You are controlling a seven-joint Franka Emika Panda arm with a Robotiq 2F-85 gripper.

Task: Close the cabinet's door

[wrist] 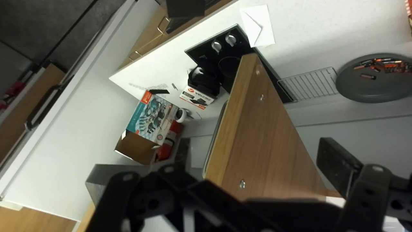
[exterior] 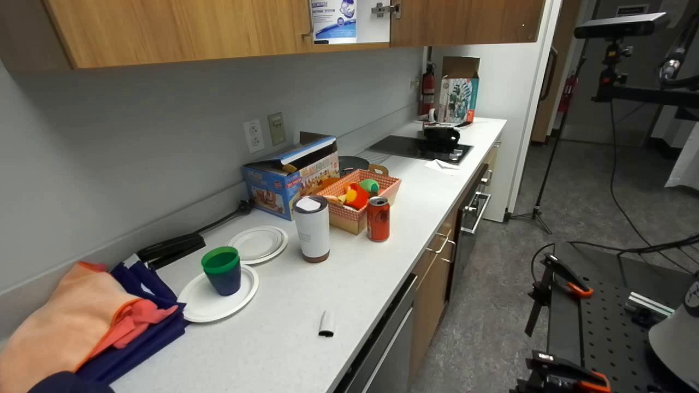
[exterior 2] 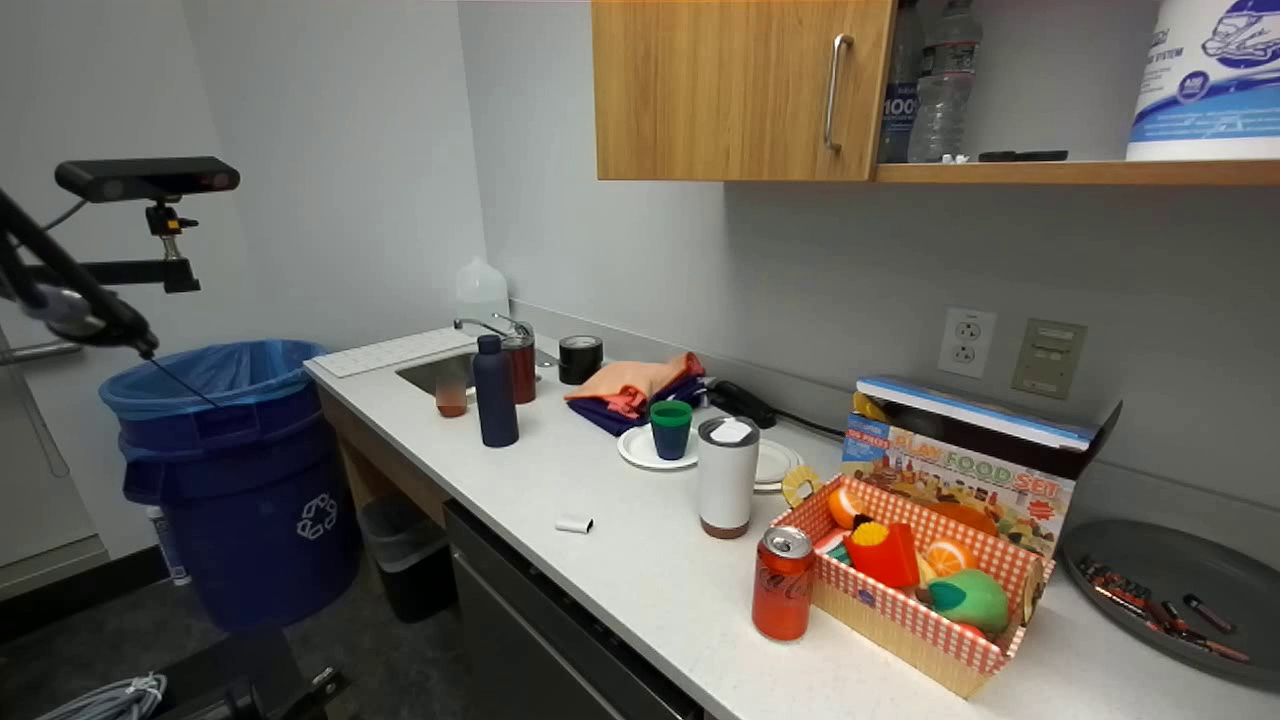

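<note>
Cabinet door (exterior: 467,21) stands open above the desk (exterior: 360,295); clear plastic bottles (exterior 2: 945,85) and a white-and-blue tub (exterior 2: 1205,95) show on the shelf (exterior 2: 1050,173) in an exterior view; in the wrist view the end effector (wrist: 257,151) has fingers spread wide, door between them from that angle (can't tell if touching); Coca-Cola can (exterior 2: 783,590) stands just beside the checkered basket (exterior 2: 895,640).

The gripper (wrist: 254,148) is black and chunky, dotted with little round grey screws (wrist: 377,168). At its two sides are thick black fingers (wrist: 336,164) with flat ends. In an exterior view, the robot's base (exterior: 674,344) is pale grey and curved.
</note>
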